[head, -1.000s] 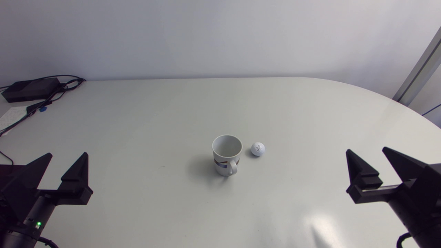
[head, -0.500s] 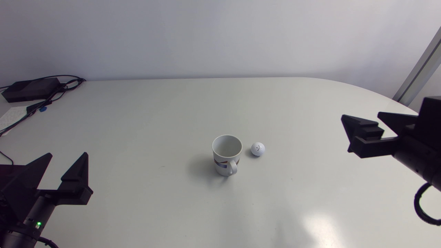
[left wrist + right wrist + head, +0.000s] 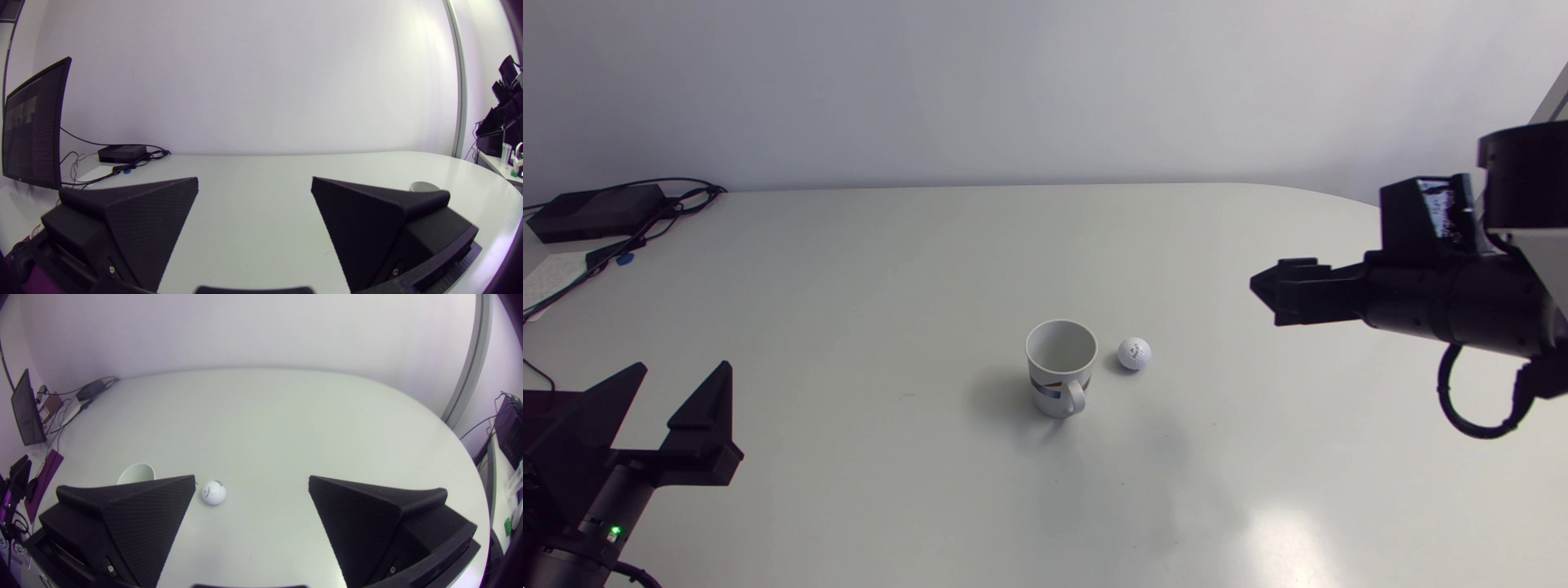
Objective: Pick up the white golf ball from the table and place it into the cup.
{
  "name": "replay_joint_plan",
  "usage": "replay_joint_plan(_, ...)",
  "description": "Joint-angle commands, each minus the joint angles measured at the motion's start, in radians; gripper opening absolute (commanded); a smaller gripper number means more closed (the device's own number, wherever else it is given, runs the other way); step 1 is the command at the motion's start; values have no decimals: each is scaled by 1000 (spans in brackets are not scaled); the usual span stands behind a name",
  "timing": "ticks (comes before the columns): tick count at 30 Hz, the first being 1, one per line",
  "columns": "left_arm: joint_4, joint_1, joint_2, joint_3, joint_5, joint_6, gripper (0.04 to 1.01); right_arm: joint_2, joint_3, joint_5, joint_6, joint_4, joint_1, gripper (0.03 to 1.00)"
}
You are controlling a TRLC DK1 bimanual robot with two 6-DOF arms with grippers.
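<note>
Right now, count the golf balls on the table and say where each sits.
1. The white golf ball lies on the table beside the cup, on the side nearer the right arm, not touching it. The cup looks empty.

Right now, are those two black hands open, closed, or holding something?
Left hand: open, holding nothing.
Right hand: open, holding nothing; the golf ball lies untouched on the table.

Matte black left hand (image 3: 680, 369) and right hand (image 3: 251, 479), broad wedge fingers (image 3: 143, 518), dimpled inner faces. Green light (image 3: 614, 531) behind left; looped black cable (image 3: 1441, 384) and pale link (image 3: 1553, 269) behind right.
</note>
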Motion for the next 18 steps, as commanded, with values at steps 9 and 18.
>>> replay_joint_plan(9, 8, 8, -15, -21, 2, -6, 992, 323, 112, -142, -113, -66, -5, 975)
replay_joint_plan(18, 8, 8, -15, -21, 2, -6, 992, 550, 255, -138, -171, -102, 69, 975)
